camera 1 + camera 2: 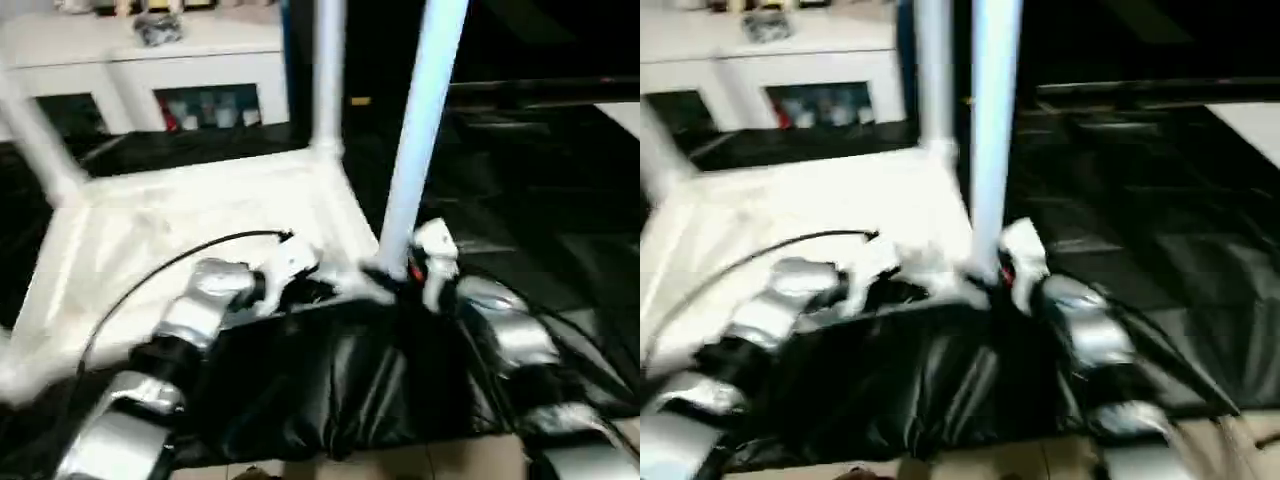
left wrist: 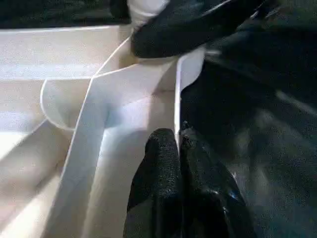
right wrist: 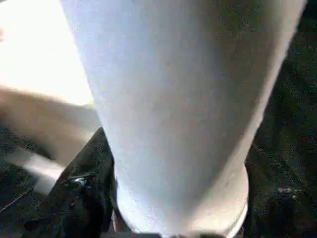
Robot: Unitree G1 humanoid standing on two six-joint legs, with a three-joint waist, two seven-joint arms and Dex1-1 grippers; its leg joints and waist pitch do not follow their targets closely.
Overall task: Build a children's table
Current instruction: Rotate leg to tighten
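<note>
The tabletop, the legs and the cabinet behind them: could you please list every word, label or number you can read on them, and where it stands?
None can be read.
Tabletop: plain white, no marking seen.
Leg at the right gripper: plain, no print.
Cabinet: coloured items on its shelf and top are too blurred to read.

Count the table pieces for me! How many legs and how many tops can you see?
Legs: 3 - far left, far corner, near one at the right end effector
Tabletops: 1
Total: 4
</note>
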